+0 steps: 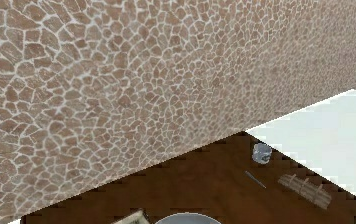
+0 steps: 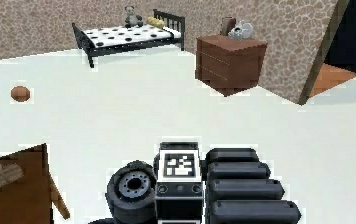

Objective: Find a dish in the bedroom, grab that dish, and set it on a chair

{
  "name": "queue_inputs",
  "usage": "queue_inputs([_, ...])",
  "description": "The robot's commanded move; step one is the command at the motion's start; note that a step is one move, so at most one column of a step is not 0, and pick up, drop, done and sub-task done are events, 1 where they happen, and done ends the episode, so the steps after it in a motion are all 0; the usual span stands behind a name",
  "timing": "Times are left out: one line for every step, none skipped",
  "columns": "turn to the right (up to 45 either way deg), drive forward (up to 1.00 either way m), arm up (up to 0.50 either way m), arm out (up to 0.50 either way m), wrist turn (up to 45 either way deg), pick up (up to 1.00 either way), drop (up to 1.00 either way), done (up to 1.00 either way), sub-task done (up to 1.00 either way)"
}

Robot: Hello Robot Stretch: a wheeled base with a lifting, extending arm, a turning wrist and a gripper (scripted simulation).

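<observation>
On the brown wooden dresser point(image 2: 229, 64) in the arm side view lies a small grey and white thing point(image 2: 241, 29); I cannot tell what it is. A grey rounded rim point(image 1: 186, 217) pokes up at the forward view's bottom edge, on a dark wooden top point(image 1: 221, 180). The arm's dark segments point(image 2: 241, 188) and a white marker square point(image 2: 179, 165) sit at the arm side view's bottom. Left of the marker is the gripper's dark body point(image 2: 132, 192). Its far end is not clear, so I cannot tell whether it holds anything.
A stone-patterned wall point(image 1: 136, 80) stands close ahead. The dark top also bears a small glass point(image 1: 261, 152), a thin stick point(image 1: 254, 180) and a flat pale thing point(image 1: 306, 187). To the side lie pale floor point(image 2: 136, 110), a black-framed bed point(image 2: 131, 38) with a teddy bear point(image 2: 134, 15), a brown ball point(image 2: 21, 93), wooden furniture point(image 2: 16, 190) and a dark doorway point(image 2: 351, 35).
</observation>
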Motion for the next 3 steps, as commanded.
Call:
queue_inputs([0.0,0.00,0.00,0.14,0.0,0.00,0.00,0.00,0.00])
queue_inputs([0.0,0.00,0.00,0.00,39.0,0.00,0.00,0.00,0.00])
queue_inputs([0.0,0.00,-0.38,0.00,0.0,0.00,0.00,0.00,0.00])
